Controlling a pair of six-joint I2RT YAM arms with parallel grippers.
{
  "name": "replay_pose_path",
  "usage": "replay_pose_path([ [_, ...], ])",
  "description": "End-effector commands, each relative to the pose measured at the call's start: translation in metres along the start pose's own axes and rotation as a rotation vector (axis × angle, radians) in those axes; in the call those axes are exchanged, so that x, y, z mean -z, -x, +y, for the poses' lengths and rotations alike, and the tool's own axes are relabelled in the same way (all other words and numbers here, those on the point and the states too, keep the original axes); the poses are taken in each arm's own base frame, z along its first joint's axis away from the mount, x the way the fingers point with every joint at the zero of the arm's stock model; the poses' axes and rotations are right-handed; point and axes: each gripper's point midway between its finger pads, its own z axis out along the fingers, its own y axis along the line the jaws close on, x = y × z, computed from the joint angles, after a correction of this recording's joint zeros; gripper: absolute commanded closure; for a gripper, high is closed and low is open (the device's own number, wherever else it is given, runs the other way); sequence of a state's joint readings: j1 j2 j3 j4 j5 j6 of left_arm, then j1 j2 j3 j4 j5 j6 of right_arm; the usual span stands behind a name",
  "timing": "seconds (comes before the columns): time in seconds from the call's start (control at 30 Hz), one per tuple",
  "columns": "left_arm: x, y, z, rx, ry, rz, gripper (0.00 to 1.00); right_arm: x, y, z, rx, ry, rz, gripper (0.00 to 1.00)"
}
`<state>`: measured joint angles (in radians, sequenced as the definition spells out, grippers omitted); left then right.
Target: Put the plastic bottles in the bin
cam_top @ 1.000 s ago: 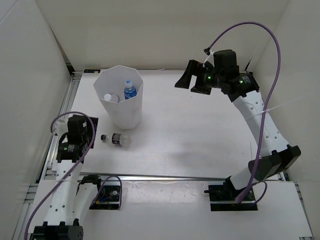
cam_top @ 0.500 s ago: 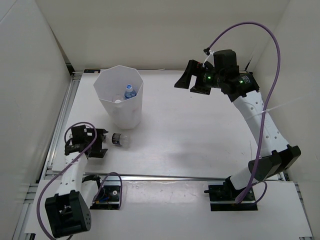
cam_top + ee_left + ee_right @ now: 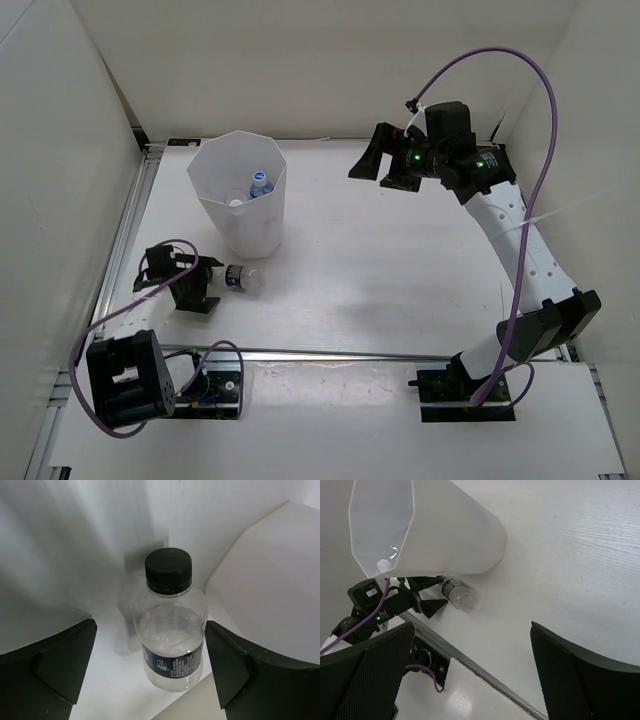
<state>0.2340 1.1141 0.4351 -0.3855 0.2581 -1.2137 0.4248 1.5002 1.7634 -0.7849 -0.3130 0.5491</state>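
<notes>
A short clear bottle (image 3: 240, 278) with a dark label and black cap lies on the table just in front of the white faceted bin (image 3: 225, 225). My left gripper (image 3: 210, 282) is low on the table at its cap end and open. In the left wrist view the bottle (image 3: 170, 630) lies between the spread fingers (image 3: 60, 665), not touched. Inside the bin I see a blue-labelled bottle (image 3: 259, 185) and another white cap (image 3: 235, 202). No red-labelled bottle shows. My right gripper (image 3: 372, 160) is open and empty, high up right of the bin.
The right wrist view looks down on the bin (image 3: 445, 530), the lying bottle (image 3: 456, 591) and the left gripper (image 3: 422, 597). A metal rail (image 3: 350, 352) runs along the table's near edge. White walls close the left, back and right sides.
My left arm has swung down and turned toward the lying bottle, bringing its open jaws up to the cap. The bottles in the bin have dropped lower. The right arm has not moved.
</notes>
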Motion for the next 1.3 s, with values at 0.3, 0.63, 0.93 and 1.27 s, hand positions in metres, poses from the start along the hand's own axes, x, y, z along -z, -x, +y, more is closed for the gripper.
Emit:
replay_pose_path([
  [0.3,-0.02,-0.005,-0.031,-0.076,0.024,0.053,0.0,0.009,-0.001,0.002,0.015,0.018,-0.021,0.0],
  [0.63,-0.013,-0.01,-0.014,-0.088,0.015,0.04,0.29,0.01,-0.002,0.0,0.024,0.009,-0.026,0.0],
  [0.93,-0.005,-0.017,0.009,-0.108,-0.01,0.043,0.62,0.007,-0.004,0.001,0.011,0.02,-0.008,0.0],
  [1.27,0.102,0.004,-0.078,-0.299,-0.316,-0.173,0.69,0.0,-0.007,-0.002,-0.005,0.019,0.012,0.0],
])
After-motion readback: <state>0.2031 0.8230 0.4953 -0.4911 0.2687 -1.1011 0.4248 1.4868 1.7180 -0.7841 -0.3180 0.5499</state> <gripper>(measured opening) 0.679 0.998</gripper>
